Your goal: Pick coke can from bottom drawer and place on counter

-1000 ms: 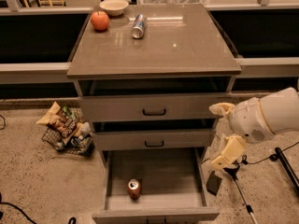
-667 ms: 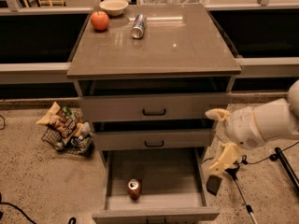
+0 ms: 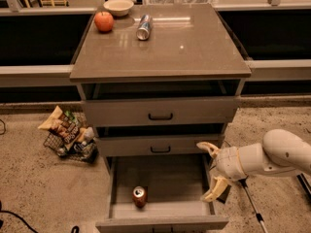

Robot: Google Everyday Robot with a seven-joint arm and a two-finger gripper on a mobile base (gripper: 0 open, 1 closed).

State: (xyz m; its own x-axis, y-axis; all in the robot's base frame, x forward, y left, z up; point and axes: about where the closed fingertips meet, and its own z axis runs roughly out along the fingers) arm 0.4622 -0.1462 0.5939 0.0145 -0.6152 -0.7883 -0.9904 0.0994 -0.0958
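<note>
The coke can (image 3: 139,196), red with a silver top, stands upright inside the open bottom drawer (image 3: 160,217), near its front left. My gripper (image 3: 210,171) is open, its two pale fingers spread one above the other, at the drawer's right side wall and to the right of the can, apart from it. The white arm reaches in from the right edge. The counter (image 3: 194,52) is the glossy grey-brown top of the cabinet above.
On the counter's far left lie an apple (image 3: 104,21), a white bowl (image 3: 119,6) and a silver-blue can (image 3: 143,27) on its side. The two upper drawers with black handles stand slightly open. A wire basket of snack bags (image 3: 68,135) sits on the floor to the left.
My arm has dropped lower and moved left, bringing the gripper down from beside the middle drawer to the bottom drawer's right wall. The can has not moved.
</note>
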